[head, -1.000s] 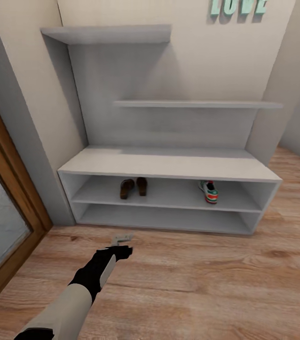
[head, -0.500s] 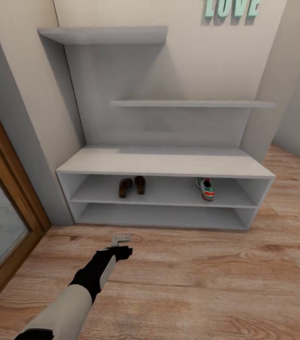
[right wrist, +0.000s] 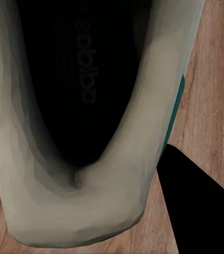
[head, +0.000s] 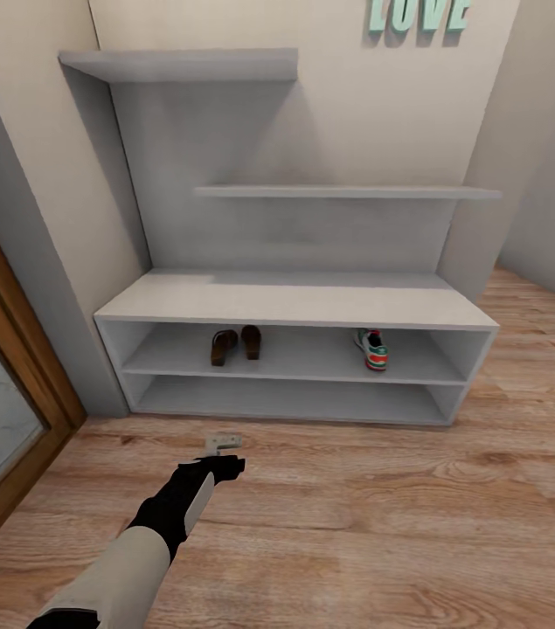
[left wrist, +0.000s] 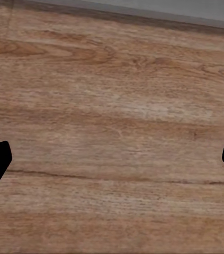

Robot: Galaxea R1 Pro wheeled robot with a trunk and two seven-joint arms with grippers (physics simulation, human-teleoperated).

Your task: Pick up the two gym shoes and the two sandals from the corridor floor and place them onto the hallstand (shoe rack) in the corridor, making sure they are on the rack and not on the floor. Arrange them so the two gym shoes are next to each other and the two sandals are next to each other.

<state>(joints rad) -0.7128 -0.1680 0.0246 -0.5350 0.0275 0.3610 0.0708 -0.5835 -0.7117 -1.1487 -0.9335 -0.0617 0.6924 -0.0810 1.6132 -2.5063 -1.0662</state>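
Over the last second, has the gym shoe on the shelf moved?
No. The gym shoe keeps its spot near the right end of the hallstand, on the upper of its two open shelves. The whole view shifted, so the camera moved, not the shoe.

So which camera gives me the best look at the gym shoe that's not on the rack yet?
The right wrist view: the gym shoe sits right against the lens, heel and dark opening toward it, wood floor behind. The head view has the other gym shoe shelved; the left wrist view has bare floor.
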